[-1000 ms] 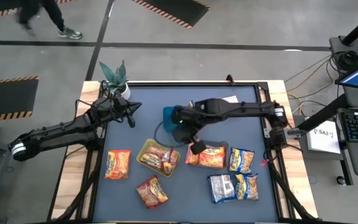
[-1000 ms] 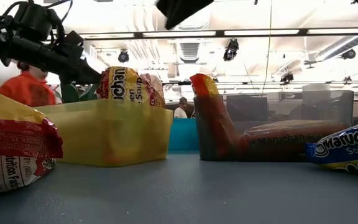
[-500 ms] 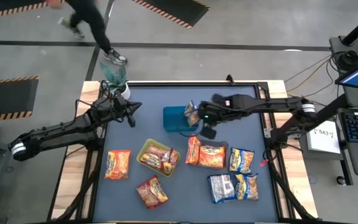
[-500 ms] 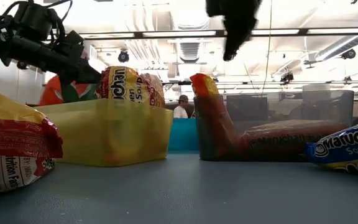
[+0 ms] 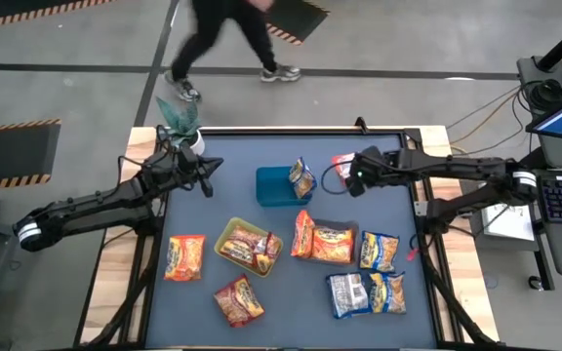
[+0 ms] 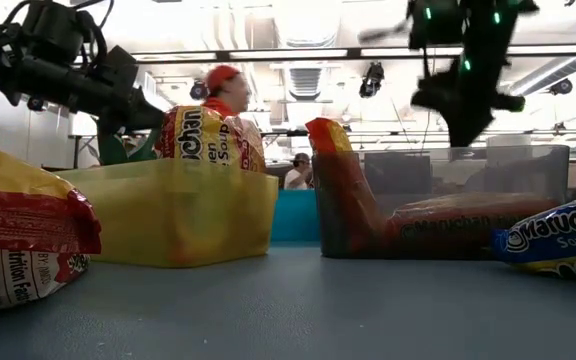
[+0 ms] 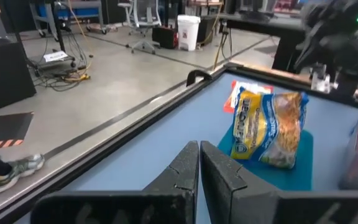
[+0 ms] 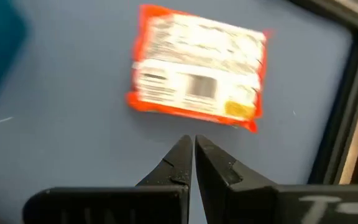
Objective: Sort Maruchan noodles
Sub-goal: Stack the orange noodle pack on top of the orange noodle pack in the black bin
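Observation:
Ramen packets lie about the blue table. A red-and-white packet (image 5: 342, 163) (image 8: 197, 93) lies flat near the far right corner. My right gripper (image 5: 347, 179) (image 8: 193, 149) hangs shut above it, raised high in the low view (image 6: 463, 125), touching nothing. A blue-and-yellow packet (image 5: 301, 177) (image 7: 269, 127) stands on edge in the blue tray (image 5: 271, 187). My left gripper (image 5: 206, 182) (image 7: 199, 163) waits shut in the air at the far left. Orange packets sit in the yellow-green tray (image 5: 230, 234) and the dark tray (image 5: 347, 226).
Loose packets lie near the front edge: orange ones (image 5: 184, 256) (image 5: 239, 299) on the left, blue-and-yellow ones (image 5: 379, 251) (image 5: 367, 292) on the right. A potted plant (image 5: 180, 119) stands at the far left corner. A person walks past beyond the far edge.
My right gripper has drawn back from over the trays in the middle toward the table's far right, and now hangs over the red-and-white packet. The blue tray and the packet standing in it have come clear of the arm. A person has walked along the far side.

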`<action>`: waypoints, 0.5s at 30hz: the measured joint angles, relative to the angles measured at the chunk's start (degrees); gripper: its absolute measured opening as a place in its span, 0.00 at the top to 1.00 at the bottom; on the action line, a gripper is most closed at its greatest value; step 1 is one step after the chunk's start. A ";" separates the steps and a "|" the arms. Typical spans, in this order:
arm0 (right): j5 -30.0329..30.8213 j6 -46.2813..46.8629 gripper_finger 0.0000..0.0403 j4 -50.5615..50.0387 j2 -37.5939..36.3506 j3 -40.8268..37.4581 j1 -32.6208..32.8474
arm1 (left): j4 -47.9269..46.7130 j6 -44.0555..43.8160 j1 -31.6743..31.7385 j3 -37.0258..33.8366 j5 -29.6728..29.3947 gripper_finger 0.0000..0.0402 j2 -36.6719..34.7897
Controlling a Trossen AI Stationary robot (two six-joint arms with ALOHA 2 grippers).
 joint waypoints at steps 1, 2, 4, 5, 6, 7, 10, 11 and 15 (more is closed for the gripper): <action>-0.39 0.38 0.98 1.49 -0.47 -1.99 -1.46 | 0.41 -0.16 0.00 0.01 0.00 1.00 0.06; -1.14 0.37 0.98 3.32 -0.83 -3.86 -3.00 | 0.74 -0.19 0.00 0.01 0.00 1.00 0.13; -2.76 -1.08 0.98 7.81 -1.37 -6.85 -6.53 | 1.61 -0.19 0.00 0.01 0.00 1.00 0.28; -3.63 -2.46 0.98 10.27 -1.64 -7.98 -8.35 | 1.93 -0.19 0.00 0.01 0.00 1.00 0.36; -4.70 -3.98 0.98 12.62 -1.80 -8.86 -10.34 | 2.37 -0.21 0.00 0.01 0.00 1.00 0.47; -5.87 -5.58 0.98 14.60 -1.83 -9.37 -12.44 | 2.80 -0.19 -0.01 0.01 0.00 1.00 0.59; -9.00 -10.35 0.98 18.08 -1.64 -9.79 -18.83 | 4.16 -0.19 0.00 0.01 -0.01 1.00 0.98; -9.40 -11.31 0.98 18.99 -1.54 -9.79 -20.78 | 4.43 -0.19 0.00 0.01 0.00 1.00 1.08; -10.42 -14.51 0.98 21.10 -1.27 -9.81 -27.23 | 4.69 -0.19 0.00 0.01 0.00 1.00 1.52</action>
